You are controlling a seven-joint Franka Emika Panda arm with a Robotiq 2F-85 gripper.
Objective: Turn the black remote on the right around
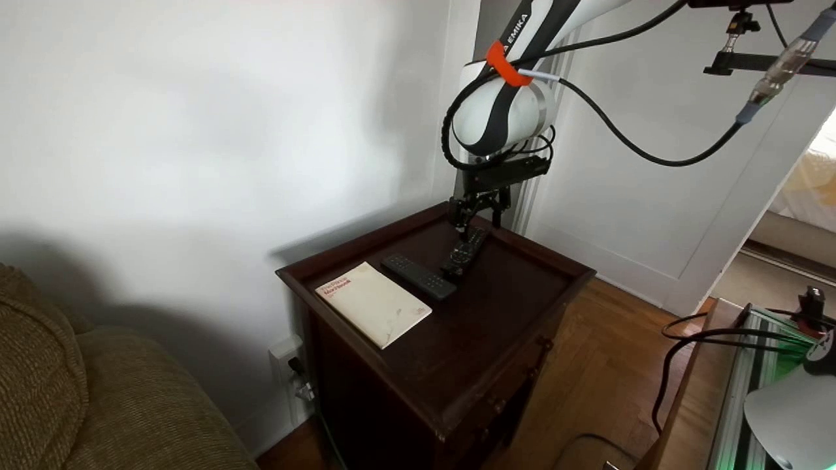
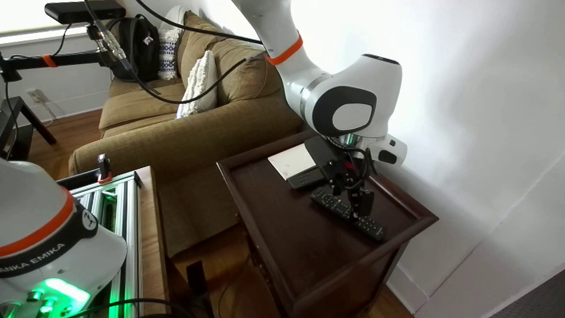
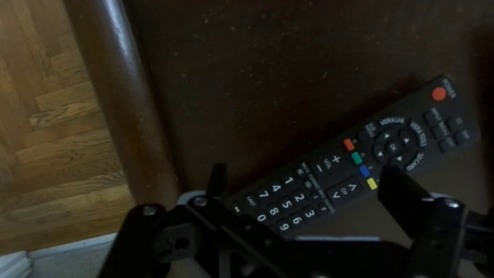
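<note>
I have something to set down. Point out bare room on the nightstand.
Most room: nightstand top between the black remote and the drawer-side edge. Smaller strip: between the charcoal remote and the wall-side rim. Crowded: cream booklet and charcoal remote, close together; black remote, under the open jaws.

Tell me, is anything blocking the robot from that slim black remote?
Nothing visible: in the wrist view, the open end effector is at the black remote, no object between them. Turning it might bump the broader dark remote, close to one end in both exterior views.
</note>
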